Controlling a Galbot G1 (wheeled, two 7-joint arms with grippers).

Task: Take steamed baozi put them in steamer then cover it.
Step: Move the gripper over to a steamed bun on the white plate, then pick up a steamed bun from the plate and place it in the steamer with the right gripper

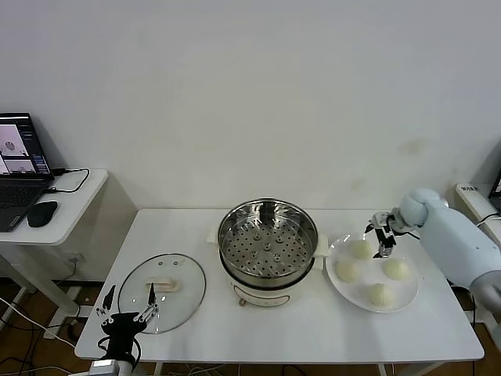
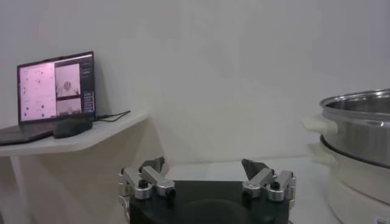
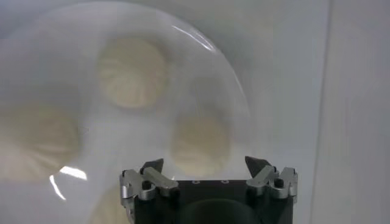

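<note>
The steamer stands uncovered mid-table, its perforated tray bare; its steel side shows in the left wrist view. Several cream baozi lie on a white plate to its right, one at the back. My right gripper hangs open above the plate's far side, and a baozi lies just beyond its open jaws. The glass cover lies flat on the table left of the steamer. My left gripper is open over the cover's near-left edge, holding nothing.
A side desk at the far left carries an open laptop and a dark mouse; both show in the left wrist view, laptop and mouse. The white wall runs behind the table. Cables hang below the desk.
</note>
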